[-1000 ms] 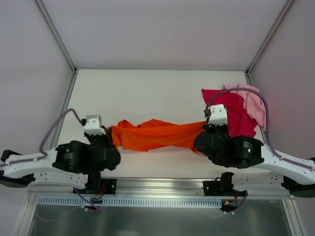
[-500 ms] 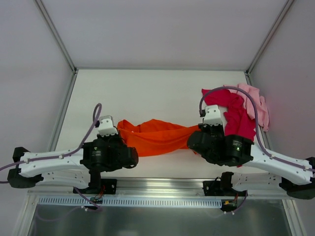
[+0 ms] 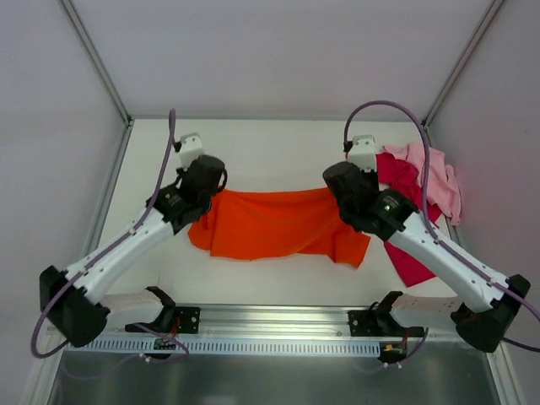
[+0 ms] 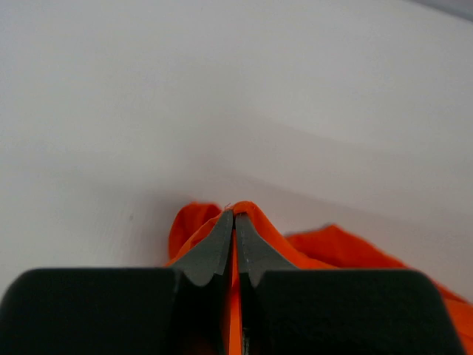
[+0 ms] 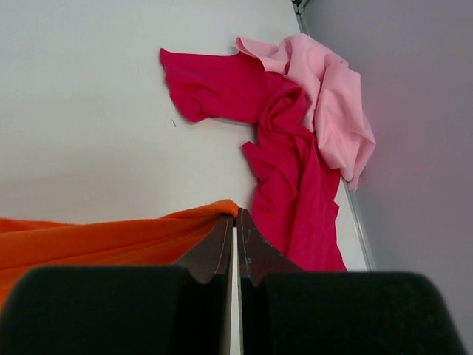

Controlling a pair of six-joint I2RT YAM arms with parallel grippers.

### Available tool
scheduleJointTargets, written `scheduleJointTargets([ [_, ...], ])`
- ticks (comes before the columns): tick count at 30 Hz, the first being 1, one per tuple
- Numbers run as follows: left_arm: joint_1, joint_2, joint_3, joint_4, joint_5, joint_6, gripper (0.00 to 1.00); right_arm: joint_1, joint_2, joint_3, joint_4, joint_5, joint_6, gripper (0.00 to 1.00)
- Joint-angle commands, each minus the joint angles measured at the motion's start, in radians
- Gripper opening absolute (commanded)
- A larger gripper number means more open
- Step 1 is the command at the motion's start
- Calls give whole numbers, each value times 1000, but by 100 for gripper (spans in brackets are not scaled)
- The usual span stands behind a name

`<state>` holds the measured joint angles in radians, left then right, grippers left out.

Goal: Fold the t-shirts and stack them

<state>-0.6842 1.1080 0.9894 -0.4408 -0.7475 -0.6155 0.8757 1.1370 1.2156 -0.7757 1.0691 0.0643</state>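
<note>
Left gripper (image 4: 234, 217), right gripper (image 5: 235, 215) pinch orange t-shirt (image 3: 270, 224) (long axis left-right).

White table (image 3: 278, 143) — pale grey walls (image 3: 278, 51)

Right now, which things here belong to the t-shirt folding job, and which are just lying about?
Job:
orange t-shirt
magenta-red t-shirt
light pink t-shirt

Just there:
white table
metal rail at its near edge
</note>
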Motion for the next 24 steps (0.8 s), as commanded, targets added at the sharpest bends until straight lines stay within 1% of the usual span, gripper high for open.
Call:
scheduleJointTargets([
  [1, 141, 177, 247, 106, 200, 160, 0, -171, 122, 111, 203, -154, -150, 1],
  [2, 165, 217, 290, 103, 206, 181, 0, -205, 154, 152, 222, -175, -165, 1],
  [3, 195, 296, 370, 103, 250, 180, 0, -239, 191, 182, 237, -196, -162, 1],
  [4, 256, 337, 409, 103, 269, 171, 0, -271, 228, 215, 240, -222, -150, 1],
  [5, 282, 372, 442, 111, 281, 160, 0, -321, 303, 244, 253, -269, -143, 1],
  [6, 310, 413, 519, 114, 327, 155, 0, -337, 341, 306, 278, -276, -141, 1],
  [7, 330, 499, 572, 116, 326, 164, 0, -349, 381, 337, 303, -258, -171, 1],
  [8, 350, 545, 630, 93, 306, 195, 0, -368, 459, 364, 329, -238, -193, 1],
  [9, 353, 632, 743, 87, 286, 216, 0, -379, 499, 428, 364, -233, -211, 1],
  [10, 359, 671, 793, 89, 280, 239, 0, -388, 536, 456, 387, -216, -246, 1],
  [11, 376, 702, 837, 90, 278, 259, 0, -412, 608, 490, 400, -216, -253, 1],
  [12, 390, 763, 923, 86, 284, 261, 0, -422, 645, 559, 415, -218, -262, 1],
  [14, 440, 831, 1021, 41, 347, 252, 0, -448, 714, 620, 437, -204, -313, 1],
  [15, 451, 895, 1122, 25, 353, 250, 0, -452, 772, 648, 459, -199, -336, 1],
  [17, 480, 938, 1211, 20, 382, 249, 0, -480, 820, 726, 478, -198, -366, 1],
  [18, 485, 963, 1230, 27, 385, 255, 0, -489, 855, 752, 478, -205, -366, 1],
  [20, 488, 980, 1259, 46, 392, 278, 0, -515, 877, 821, 486, -233, -382, 1],
  [21, 491, 995, 1303, 42, 383, 281, 0, -521, 900, 844, 490, -233, -392, 1],
  [22, 495, 995, 1315, 47, 375, 278, 0, -530, 911, 890, 492, -227, -403, 1],
  [24, 503, 975, 1312, 60, 372, 284, 0, -538, 908, 900, 525, -221, -444, 1],
])
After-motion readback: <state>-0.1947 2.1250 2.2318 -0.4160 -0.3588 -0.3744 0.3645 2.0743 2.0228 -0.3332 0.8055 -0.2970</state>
